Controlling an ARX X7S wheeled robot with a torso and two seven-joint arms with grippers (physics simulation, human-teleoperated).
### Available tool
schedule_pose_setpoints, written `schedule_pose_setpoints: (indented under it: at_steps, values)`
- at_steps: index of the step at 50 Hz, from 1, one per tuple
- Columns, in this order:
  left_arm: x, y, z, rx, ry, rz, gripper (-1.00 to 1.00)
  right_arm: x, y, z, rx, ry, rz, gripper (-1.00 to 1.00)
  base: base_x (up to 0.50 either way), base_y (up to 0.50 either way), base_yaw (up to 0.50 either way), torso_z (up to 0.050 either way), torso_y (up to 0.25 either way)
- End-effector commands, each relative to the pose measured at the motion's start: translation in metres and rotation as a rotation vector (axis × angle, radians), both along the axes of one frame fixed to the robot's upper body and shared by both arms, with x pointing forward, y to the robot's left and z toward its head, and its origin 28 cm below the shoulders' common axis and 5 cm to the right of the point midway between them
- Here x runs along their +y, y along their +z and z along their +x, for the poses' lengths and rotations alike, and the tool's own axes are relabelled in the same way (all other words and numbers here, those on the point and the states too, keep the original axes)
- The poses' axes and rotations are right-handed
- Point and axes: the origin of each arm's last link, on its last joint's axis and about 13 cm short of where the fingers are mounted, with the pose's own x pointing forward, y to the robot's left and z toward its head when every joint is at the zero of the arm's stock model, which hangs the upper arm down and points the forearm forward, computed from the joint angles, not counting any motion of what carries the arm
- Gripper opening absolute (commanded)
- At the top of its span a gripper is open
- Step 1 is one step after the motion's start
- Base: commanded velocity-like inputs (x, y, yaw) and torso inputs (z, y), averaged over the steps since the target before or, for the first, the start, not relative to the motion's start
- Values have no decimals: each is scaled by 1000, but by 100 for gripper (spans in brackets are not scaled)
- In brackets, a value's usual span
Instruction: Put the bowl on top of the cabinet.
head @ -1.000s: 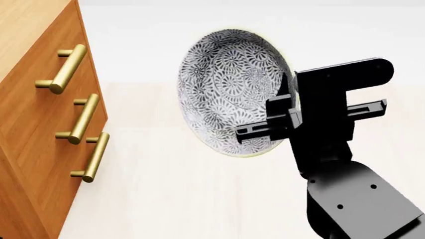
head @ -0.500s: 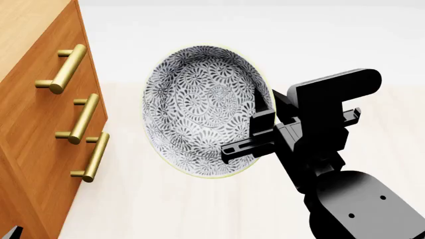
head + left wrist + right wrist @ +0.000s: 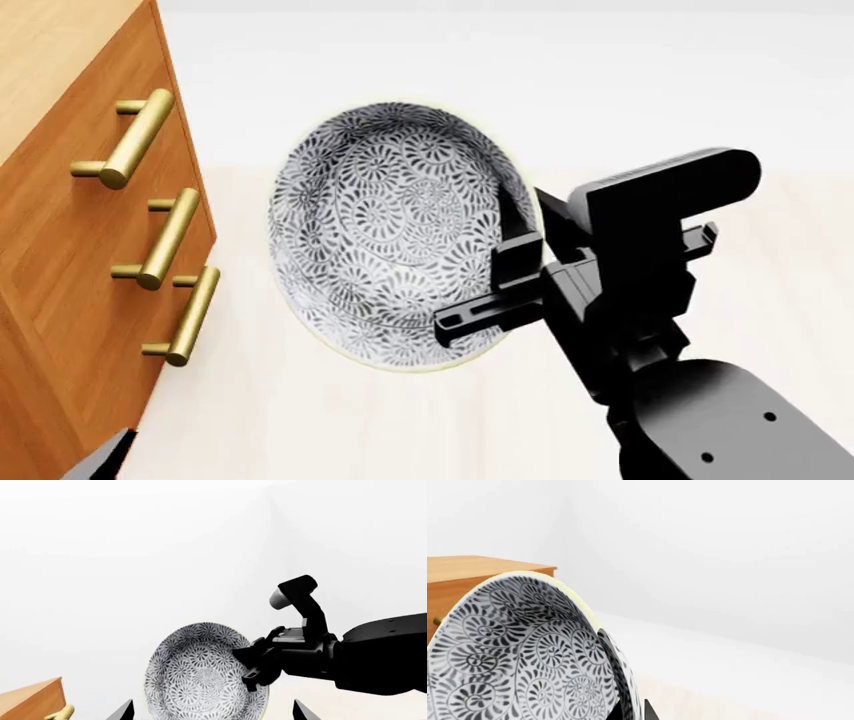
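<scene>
In the left wrist view, the bowl (image 3: 200, 677) is at the lower centre of the frame, lifted in the air and tipped on its side so that its patterned inside faces the camera. The right gripper (image 3: 257, 662) is closed on the rim at the bowl's right side, and its black arm goes out to the right edge of the frame. A corner of the cabinet (image 3: 33, 700) shows in the lower left, apart from the bowl. Of the left gripper (image 3: 210, 715) only two dark finger tips appear at the bottom edge, set wide apart with nothing between them. In the head view, the bowl (image 3: 394, 235) is in the centre of the frame, the right gripper (image 3: 514, 270) pinches its right rim, and the cabinet (image 3: 80, 220) with its brass handles (image 3: 134, 135) fills the left side; the bowl hangs near the cabinet front but does not touch it. In the right wrist view, the bowl (image 3: 520, 655) fills the lower left of the frame, very near, and the flat top of the cabinet (image 3: 474, 570) is behind it in the upper left. I judge that the picking up is done and the carrying is in progress. What is left is to bring the bowl over the cabinet top, turn it level, set it down and let it go.
</scene>
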Motion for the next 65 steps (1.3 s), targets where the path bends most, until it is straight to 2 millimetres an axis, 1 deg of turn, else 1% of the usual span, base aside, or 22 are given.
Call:
schedule_pose_setpoints:
  at_steps: [1,2,7,8,9,10,11,12,13,14,15,16,18,20,21,23,24,40,46,59,64,65]
  values:
    - [-10,8,26,59,-73,21,100,3,10,-5,-44,8,-20,-100,0,0,0,0,0]
    - [-10,9,29,73,-43,29,100,3,11,-6,-45,8,-21,-100,0,0,0,0,0]
    - [-12,21,46,67,-48,18,100,3,12,-11,-56,16,-24,-100,0,0,0,0,0]
    - [-24,36,45,-158,-211,32,100,2,12,-12,-57,16,-24,-100,0,0,0,0,0]
    - [-16,28,51,28,-105,-5,100,2,12,-12,-58,15,-27,-100,0,0,0,0,0]
    - [-26,39,49,-129,-246,43,100,2,12,-12,-59,15,-27,-100,0,0,0,0,0]
    - [-17,41,58,-141,-221,141,100,2,12,-13,-59,17,-26,-100,0,0,0,0,10]
    - [-8,48,62,-205,-229,196,100,2,12,-13,-60,17,-26,-100,0,0,0,0,0]
    - [3,67,73,-272,-120,179,100,2,12,-14,-60,16,-25,-100,0,0,0,0,0]
    - [2,96,80,-341,-13,79,100,2,12,-14,-60,16,-25,-100,0,0,0,0,0]
    - [5,128,83,-414,114,-26,100,2,12,-14,-61,17,-24,-100,0,0,0,0,0]
    - [5,152,78,-475,174,-120,100,2,12,-15,-62,18,-26,-100,0,0,0,0,0]
    - [1,144,65,-346,209,-208,100,1,12,-16,-64,18,-24,-100,0,0,0,0,0]
    - [-1,133,49,-188,255,-236,100,1,11,-16,-64,17,-23,-100,0,0,0,0,0]
    - [0,129,41,-100,206,-201,100,0,11,-17,-63,17,-23,-100,0,0,0,0,0]
    - [5,121,23,82,25,-46,100,0,10,-18,-64,17,-23,-100,0,0,0,0,0]
    - [6,119,19,126,-17,-11,100,0,10,-18,-64,17,-23,-100,0,0,0,0,0]
    - [6,116,20,124,-13,-10,100,-2,8,-16,-60,14,-20,-100,0,0,0,0,1]
    - [9,120,21,122,-6,-20,100,-2,9,-18,-62,14,-23,-100,0,0,0,0,0]
    - [10,115,45,178,5,-24,100,-2,8,-19,-64,14,-31,-100,0,0,0,0,0]
    - [9,123,53,197,2,-18,100,-1,8,-20,-65,17,-31,-100,0,0,0,0,0]
    - [8,124,58,232,-18,-13,100,-1,8,-21,-67,19,-34,-100,0,0,0,0,0]
